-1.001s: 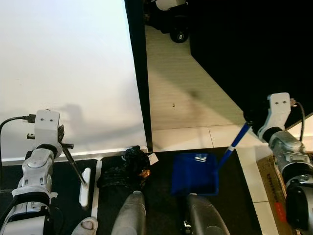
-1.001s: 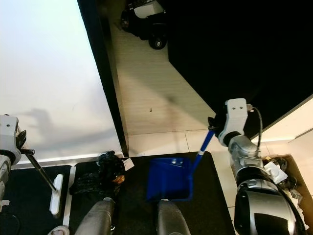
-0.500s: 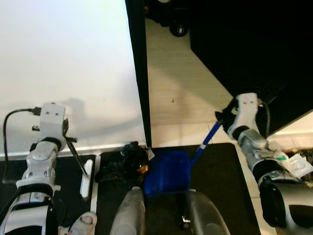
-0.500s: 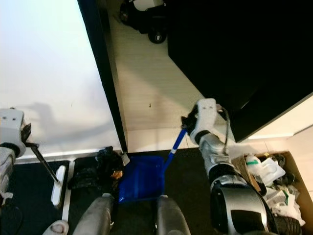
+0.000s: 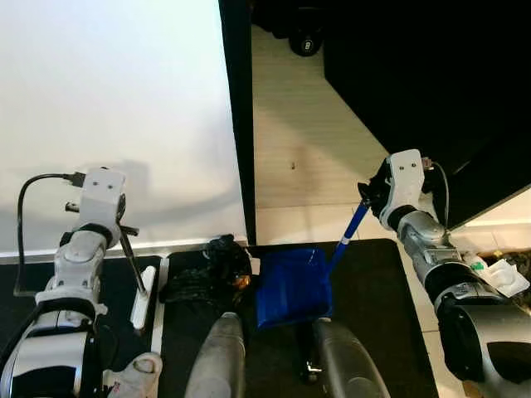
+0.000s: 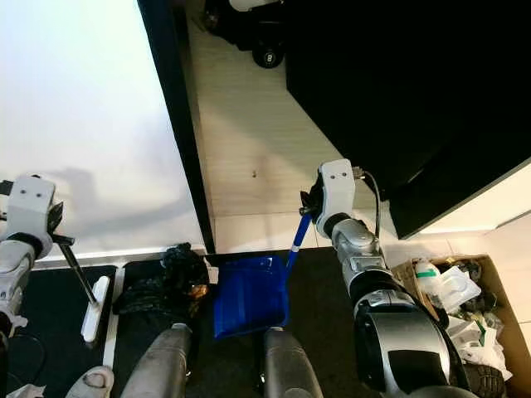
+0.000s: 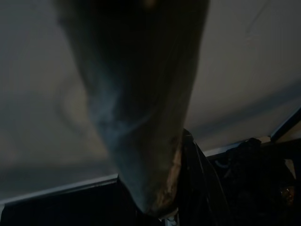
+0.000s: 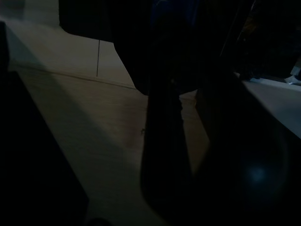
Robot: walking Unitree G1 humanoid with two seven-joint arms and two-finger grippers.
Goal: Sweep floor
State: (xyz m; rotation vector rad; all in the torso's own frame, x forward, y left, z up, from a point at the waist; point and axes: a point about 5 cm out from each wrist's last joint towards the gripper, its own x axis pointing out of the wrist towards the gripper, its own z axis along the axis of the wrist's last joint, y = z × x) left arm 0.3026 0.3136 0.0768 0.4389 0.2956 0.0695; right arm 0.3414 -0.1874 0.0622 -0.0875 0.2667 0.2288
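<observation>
Black mat [image 5: 382, 274], blue dustpan [image 5: 292, 286], handle slanting up-right, right fingers [image 5: 370, 190]

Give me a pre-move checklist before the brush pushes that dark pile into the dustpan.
1. Right end effector grips blue plastic dustpan's handle: ok.
2. Left end effector holds the white-headed brush with thin dark handle: ok.
3. Dustpan sits on the black floor mat: ok.
4. Crumpled black debris pile lies between brush and dustpan: ok.
5. Dustpan edge touches the pile: cannot tell.
6. Small speck on pale tile floor collected: not ok.
</observation>
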